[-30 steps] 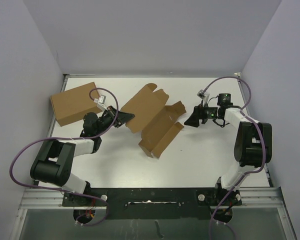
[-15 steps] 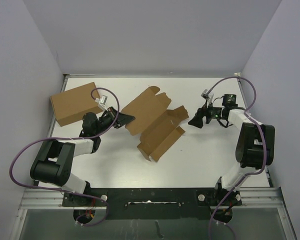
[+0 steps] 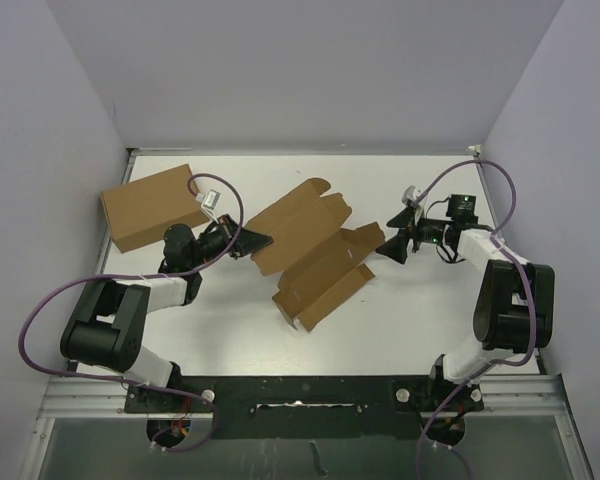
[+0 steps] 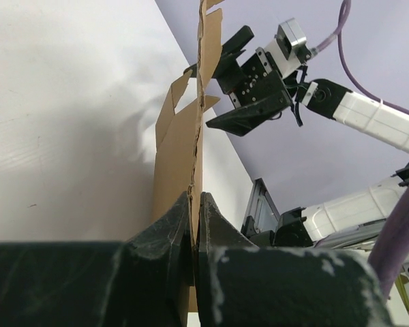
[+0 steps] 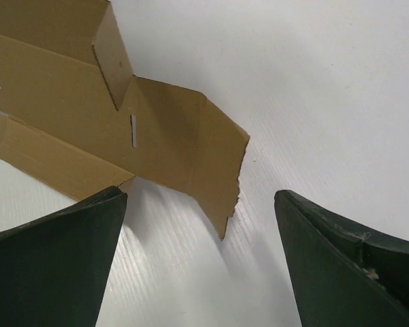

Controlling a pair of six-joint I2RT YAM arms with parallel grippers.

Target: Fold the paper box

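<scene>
The paper box point(image 3: 315, 250) is a brown die-cut cardboard sheet with flaps and slots, partly folded, lying mid-table. My left gripper point(image 3: 258, 240) is shut on its left edge; in the left wrist view the cardboard point(image 4: 188, 143) stands edge-on between the closed fingers point(image 4: 170, 225). My right gripper point(image 3: 384, 247) is open and empty just right of the box's right flap. In the right wrist view that flap point(image 5: 215, 163) with its torn corner lies between and ahead of the spread fingers point(image 5: 68, 238), not touching them.
A larger plain brown cardboard box point(image 3: 152, 206) lies at the back left, close behind the left arm. White walls enclose the table on the left, back and right. The arms' black base rail point(image 3: 300, 392) runs along the near edge.
The right gripper has barely shifted, staying open. The paper box has moved a little right and toward the front, its right flap now closer to the right gripper. The left gripper keeps its hold.
</scene>
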